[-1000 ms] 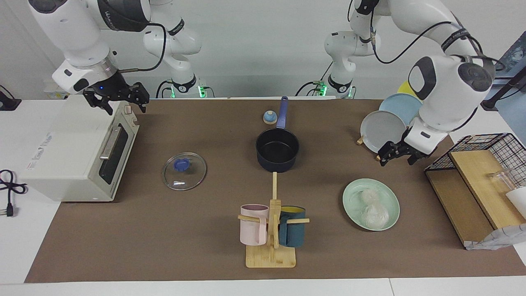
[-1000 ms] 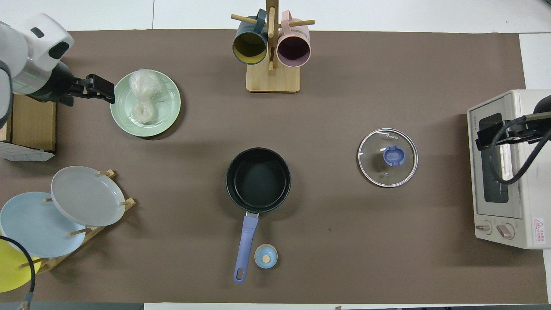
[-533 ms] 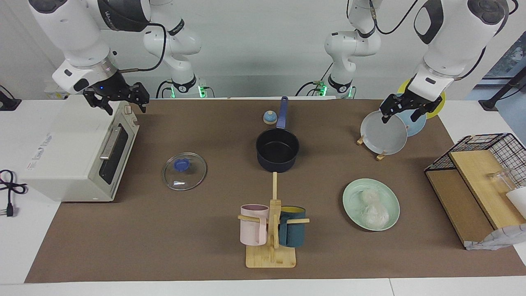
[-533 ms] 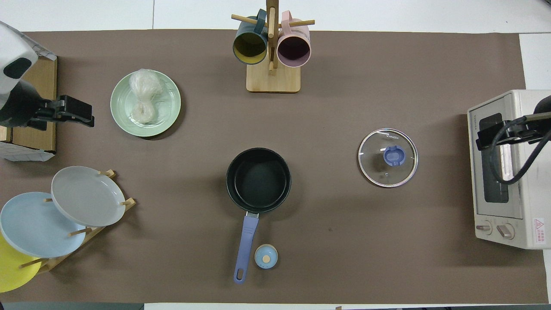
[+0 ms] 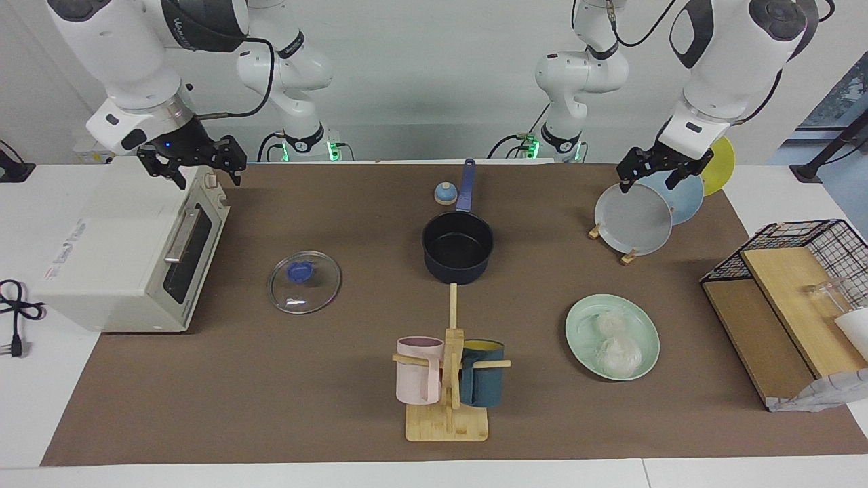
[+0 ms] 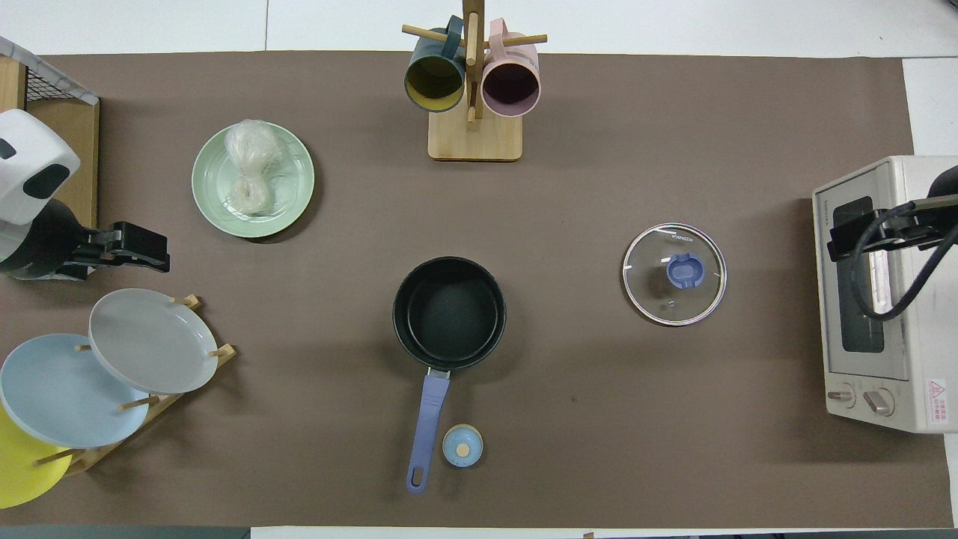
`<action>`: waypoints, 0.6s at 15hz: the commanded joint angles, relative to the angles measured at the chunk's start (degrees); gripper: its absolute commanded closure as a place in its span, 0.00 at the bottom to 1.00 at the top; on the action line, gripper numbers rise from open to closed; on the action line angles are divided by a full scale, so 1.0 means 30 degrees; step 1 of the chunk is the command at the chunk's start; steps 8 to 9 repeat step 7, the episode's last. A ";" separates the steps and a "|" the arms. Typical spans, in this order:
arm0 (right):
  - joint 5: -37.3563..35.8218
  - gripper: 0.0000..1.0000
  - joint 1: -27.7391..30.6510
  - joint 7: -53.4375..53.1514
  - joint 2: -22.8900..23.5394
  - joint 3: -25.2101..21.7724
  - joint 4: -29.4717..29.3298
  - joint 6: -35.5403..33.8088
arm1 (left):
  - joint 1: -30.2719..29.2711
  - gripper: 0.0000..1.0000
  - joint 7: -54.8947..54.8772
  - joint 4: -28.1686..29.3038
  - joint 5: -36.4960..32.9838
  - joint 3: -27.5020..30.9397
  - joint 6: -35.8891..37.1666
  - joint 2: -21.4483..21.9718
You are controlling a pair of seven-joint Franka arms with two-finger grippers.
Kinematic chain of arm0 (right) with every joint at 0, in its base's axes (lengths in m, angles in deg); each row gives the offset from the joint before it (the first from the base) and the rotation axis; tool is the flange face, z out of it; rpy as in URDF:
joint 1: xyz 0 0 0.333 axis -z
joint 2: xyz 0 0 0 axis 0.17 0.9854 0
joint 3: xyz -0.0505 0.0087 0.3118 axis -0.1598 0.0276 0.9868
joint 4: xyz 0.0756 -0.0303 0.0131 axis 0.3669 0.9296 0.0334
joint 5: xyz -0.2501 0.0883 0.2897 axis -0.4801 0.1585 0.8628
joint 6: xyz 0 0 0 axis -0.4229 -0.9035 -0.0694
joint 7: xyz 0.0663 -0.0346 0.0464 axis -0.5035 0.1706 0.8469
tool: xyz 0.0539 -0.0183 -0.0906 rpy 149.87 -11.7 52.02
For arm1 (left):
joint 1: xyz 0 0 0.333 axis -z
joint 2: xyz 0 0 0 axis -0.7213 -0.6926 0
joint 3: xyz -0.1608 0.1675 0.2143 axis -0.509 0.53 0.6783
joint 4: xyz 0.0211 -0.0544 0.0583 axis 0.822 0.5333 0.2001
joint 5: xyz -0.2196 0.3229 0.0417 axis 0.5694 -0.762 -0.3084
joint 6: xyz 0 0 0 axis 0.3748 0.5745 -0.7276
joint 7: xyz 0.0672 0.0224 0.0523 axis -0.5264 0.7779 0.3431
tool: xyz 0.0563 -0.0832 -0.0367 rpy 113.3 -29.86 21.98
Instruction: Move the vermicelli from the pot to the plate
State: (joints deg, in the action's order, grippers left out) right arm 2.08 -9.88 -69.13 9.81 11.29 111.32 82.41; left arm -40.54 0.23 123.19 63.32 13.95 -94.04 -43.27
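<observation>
The vermicelli [image 5: 614,346] lies in two whitish clumps on the mint-green plate [image 5: 582,324], toward the left arm's end of the table; it also shows in the overhead view [image 6: 249,168] on the plate [image 6: 296,180]. The dark pot [image 5: 458,247] stands mid-table with its black inside bare and its blue handle pointing toward the robots; it also shows in the overhead view [image 6: 449,313]. My left gripper [image 5: 647,183] is open and empty, raised over the plate rack, and shows in the overhead view [image 6: 161,254]. My right gripper [image 5: 209,179] is open and waits over the toaster oven, shown in the overhead view [image 6: 834,243].
A rack with grey [image 5: 634,220], blue and yellow plates stands nearer to the robots than the mint plate. A glass lid [image 5: 304,281] lies beside the pot. A toaster oven [image 5: 129,244], a mug rack [image 5: 447,379], a small blue knob [image 5: 445,194] and a wire shelf [image 5: 780,298] stand around.
My left gripper has risen and drawn back from beside the mint plate to above the plate rack. The right arm, pot and vermicelli have not moved.
</observation>
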 commanded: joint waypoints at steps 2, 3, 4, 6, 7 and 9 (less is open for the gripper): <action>0.0084 0.00 0.0059 -0.0137 -0.0659 0.0029 0.0541 -0.0461 | 0.0236 0.00 0.0270 -0.0497 -0.0339 0.0088 0.0572 0.0183; 0.0084 0.00 0.0059 -0.0108 -0.0659 0.0029 0.0541 -0.0403 | 0.0206 0.00 0.0270 -0.0467 -0.0339 0.0088 0.0543 0.0212; 0.0084 0.00 0.0088 -0.0107 -0.0659 0.0029 0.0541 -0.0286 | 0.0206 0.00 0.0241 -0.0467 -0.0339 0.0088 0.0543 0.0212; 0.0084 0.00 0.0088 -0.0049 -0.0629 0.0029 0.0541 -0.0139 | 0.0148 0.00 0.0182 -0.0467 -0.0339 0.0088 0.0543 0.0212; 0.0084 0.00 0.0117 -0.0078 -0.0629 0.0029 0.0541 -0.0110 | 0.0090 0.00 0.0182 -0.0438 -0.0339 0.0088 0.0543 0.0241; 0.0084 0.00 0.0117 -0.0078 -0.0629 0.0029 0.0541 -0.0110 | 0.0090 0.00 0.0182 -0.0438 -0.0339 0.0088 0.0543 0.0241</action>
